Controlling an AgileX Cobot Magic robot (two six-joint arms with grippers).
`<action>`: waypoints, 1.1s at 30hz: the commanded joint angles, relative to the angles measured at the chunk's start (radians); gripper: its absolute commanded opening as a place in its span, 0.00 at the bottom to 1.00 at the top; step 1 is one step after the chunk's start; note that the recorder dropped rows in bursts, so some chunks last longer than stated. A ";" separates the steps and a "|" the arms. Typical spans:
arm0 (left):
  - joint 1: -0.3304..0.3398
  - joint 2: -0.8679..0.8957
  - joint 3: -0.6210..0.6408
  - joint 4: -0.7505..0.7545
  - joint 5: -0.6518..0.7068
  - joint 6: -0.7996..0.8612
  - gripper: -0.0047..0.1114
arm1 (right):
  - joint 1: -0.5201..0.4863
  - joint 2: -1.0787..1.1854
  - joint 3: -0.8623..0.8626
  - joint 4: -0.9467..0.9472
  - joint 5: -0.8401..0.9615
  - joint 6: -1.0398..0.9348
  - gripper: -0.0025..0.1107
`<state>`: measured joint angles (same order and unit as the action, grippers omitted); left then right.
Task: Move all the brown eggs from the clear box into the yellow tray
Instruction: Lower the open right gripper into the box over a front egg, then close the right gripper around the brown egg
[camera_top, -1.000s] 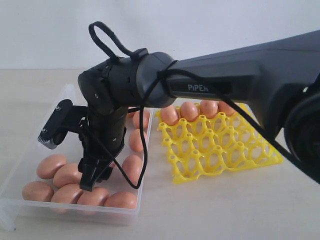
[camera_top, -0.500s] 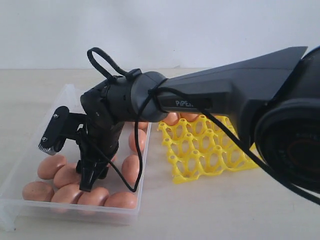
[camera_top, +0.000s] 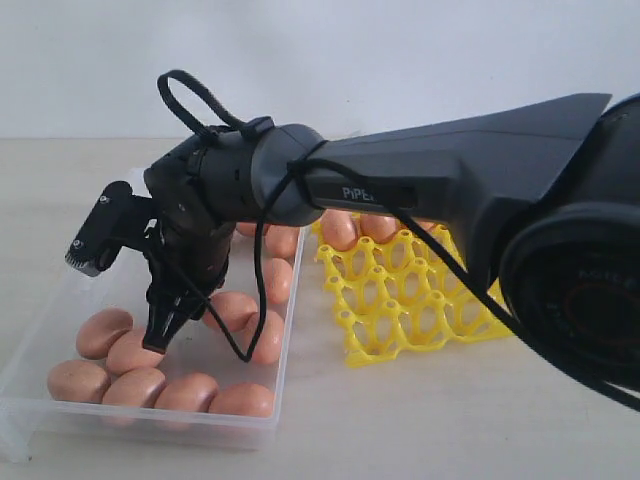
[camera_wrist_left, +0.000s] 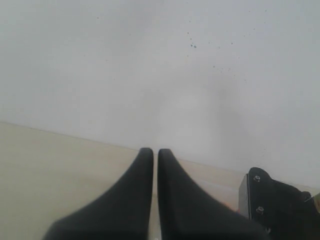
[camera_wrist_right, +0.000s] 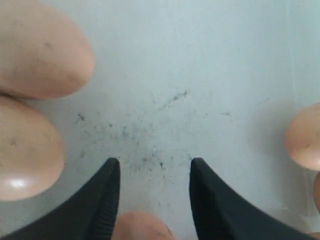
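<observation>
brown eggs (camera_top: 186, 390): matte, light orange-brown ovals, most lying in the clear box (camera_top: 150, 425) at the lower left of the exterior view. a few sit in the far row of the yellow tray (camera_top: 420, 300), just right of centre. my right gripper (camera_top: 158, 338) points down into the box, jaws parted about one egg's top; whether it grips i cannot tell. left gripper (camera_wrist_left: 151, 150): clenched, empty. the arm hides part of the tray.

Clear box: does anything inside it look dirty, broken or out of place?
Yes, a little. Dark specks are scattered on the floor of the clear box, like dirt. The brown eggs that show look whole, with no crack or spill.
</observation>
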<state>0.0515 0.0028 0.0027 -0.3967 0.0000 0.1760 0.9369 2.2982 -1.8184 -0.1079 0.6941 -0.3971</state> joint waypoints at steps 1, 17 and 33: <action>-0.004 -0.003 -0.003 -0.005 0.000 0.006 0.07 | -0.001 -0.003 -0.042 -0.050 0.144 0.014 0.37; -0.004 -0.003 -0.003 -0.005 0.000 0.006 0.07 | -0.001 -0.035 -0.042 -0.099 0.204 0.024 0.37; -0.004 -0.003 -0.003 -0.005 0.000 0.006 0.07 | -0.036 -0.092 -0.042 -0.035 0.330 -0.238 0.37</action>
<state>0.0515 0.0028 0.0027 -0.3967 0.0000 0.1760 0.9206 2.1954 -1.8584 -0.1712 1.0097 -0.5950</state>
